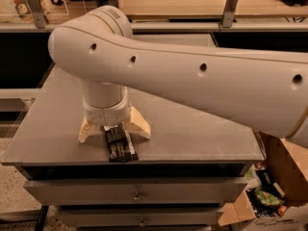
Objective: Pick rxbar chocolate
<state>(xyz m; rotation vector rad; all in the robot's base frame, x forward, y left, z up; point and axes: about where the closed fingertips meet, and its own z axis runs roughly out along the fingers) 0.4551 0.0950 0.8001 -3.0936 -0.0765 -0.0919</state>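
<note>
The rxbar chocolate (120,144) lies flat on the grey table (192,134) near its front edge, a dark glossy bar with pale text lines. My gripper (113,129) points straight down over the bar's far end, at table level. Its two tan fingers (138,125) are spread wide, one on each side of the bar. They are open and do not press on it. The white wrist hides the bar's far end. The big white arm crosses the view from the right.
The table stands on a cabinet with drawers (137,194) below its front edge. A cardboard box (269,201) with packets sits on the floor at the lower right. A shelf rail with metal posts (230,6) runs behind the table.
</note>
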